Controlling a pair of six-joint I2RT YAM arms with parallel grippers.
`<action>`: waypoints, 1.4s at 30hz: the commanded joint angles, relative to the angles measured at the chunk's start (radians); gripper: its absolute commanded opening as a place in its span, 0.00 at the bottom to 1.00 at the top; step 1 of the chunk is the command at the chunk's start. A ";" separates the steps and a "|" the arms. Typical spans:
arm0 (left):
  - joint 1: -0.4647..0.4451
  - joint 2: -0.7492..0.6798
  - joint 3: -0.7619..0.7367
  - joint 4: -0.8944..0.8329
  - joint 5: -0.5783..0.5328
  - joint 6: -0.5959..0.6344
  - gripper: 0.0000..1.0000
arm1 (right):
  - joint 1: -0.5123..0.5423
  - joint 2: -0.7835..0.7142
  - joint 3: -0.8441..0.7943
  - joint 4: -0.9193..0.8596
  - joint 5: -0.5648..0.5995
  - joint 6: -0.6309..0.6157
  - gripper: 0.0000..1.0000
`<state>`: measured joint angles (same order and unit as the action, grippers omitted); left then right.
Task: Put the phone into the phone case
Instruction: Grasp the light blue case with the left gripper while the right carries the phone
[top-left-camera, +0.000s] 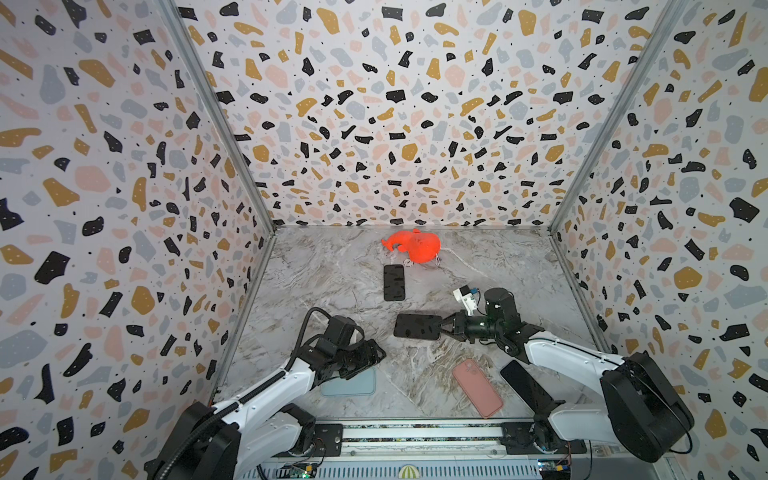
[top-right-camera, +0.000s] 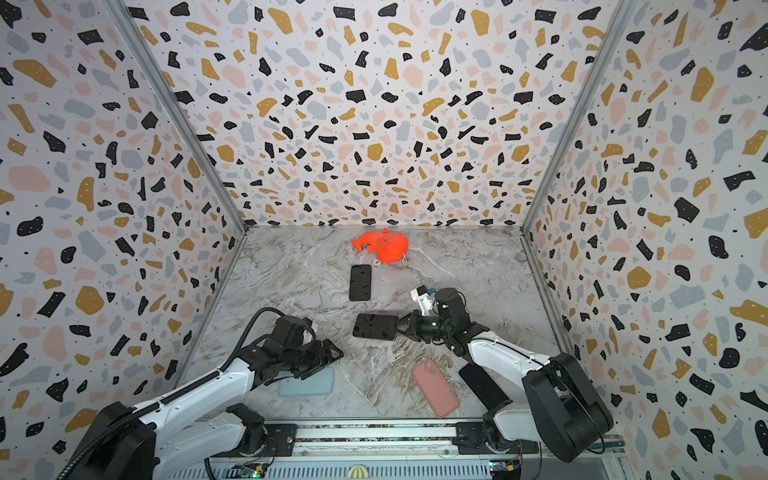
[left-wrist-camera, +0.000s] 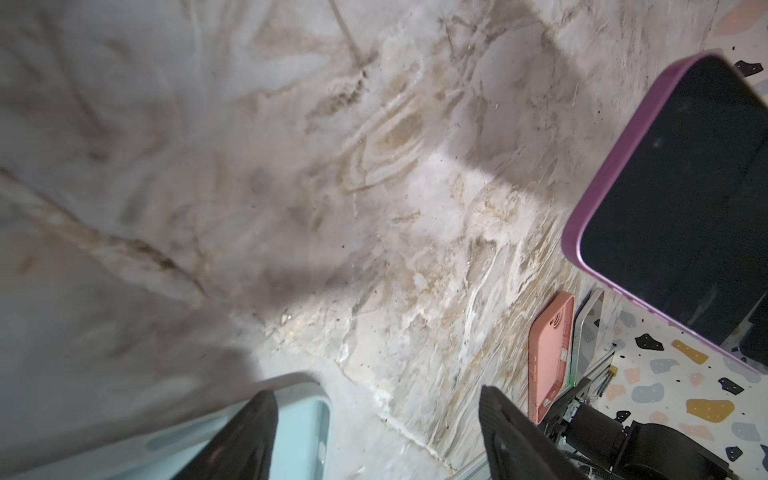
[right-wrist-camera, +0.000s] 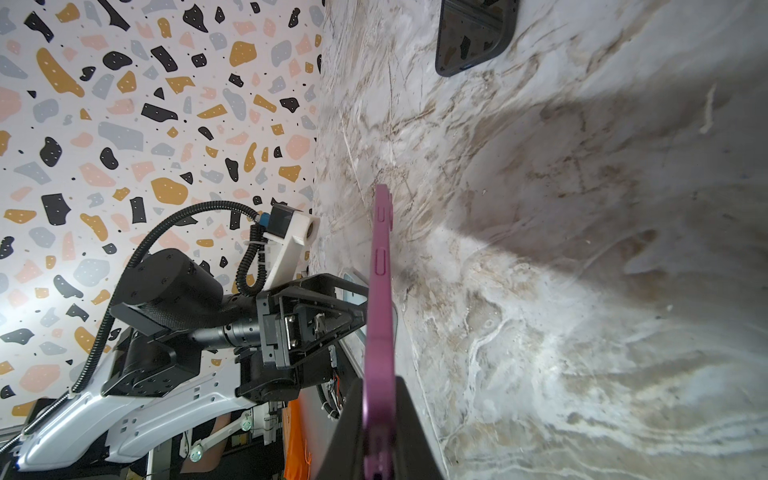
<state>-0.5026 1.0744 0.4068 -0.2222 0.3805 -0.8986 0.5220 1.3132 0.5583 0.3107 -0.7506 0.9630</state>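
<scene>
My right gripper (top-left-camera: 441, 327) (top-right-camera: 399, 327) (right-wrist-camera: 380, 386) is shut on one end of a black-screened phone with a purple frame (top-left-camera: 417, 326) (top-right-camera: 376, 326) (right-wrist-camera: 380, 291), holding it flat above the middle of the table. In the left wrist view that phone (left-wrist-camera: 681, 199) hangs off to the side. My left gripper (top-left-camera: 376, 353) (top-right-camera: 334, 353) (left-wrist-camera: 376, 399) is open and empty above the end of a light blue case (top-left-camera: 353, 384) (top-right-camera: 309, 384) (left-wrist-camera: 299, 436). One finger (left-wrist-camera: 249, 432) overlaps the case, the other is over bare marble.
A bare black phone (top-left-camera: 394, 282) (top-right-camera: 360, 282) (right-wrist-camera: 473, 37) lies further back, near an orange toy (top-left-camera: 415, 245). A pink case (top-left-camera: 477, 387) (left-wrist-camera: 550, 357) and another black phone (top-left-camera: 523, 384) lie near the front, by the right arm. Patterned walls enclose the table on three sides.
</scene>
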 joint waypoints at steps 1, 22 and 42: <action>-0.006 0.053 0.028 0.079 0.001 0.000 0.78 | 0.003 -0.046 0.002 0.019 -0.011 -0.026 0.00; 0.188 -0.006 0.224 -0.431 -0.469 0.181 0.99 | 0.144 -0.019 0.086 -0.043 0.067 -0.142 0.00; 0.250 -0.178 -0.016 -0.359 -0.324 -0.045 1.00 | 0.375 0.184 0.223 -0.087 0.109 -0.226 0.00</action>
<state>-0.2581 0.9070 0.4000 -0.6411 -0.0296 -0.9081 0.8921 1.5017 0.7216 0.2810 -0.6601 0.8101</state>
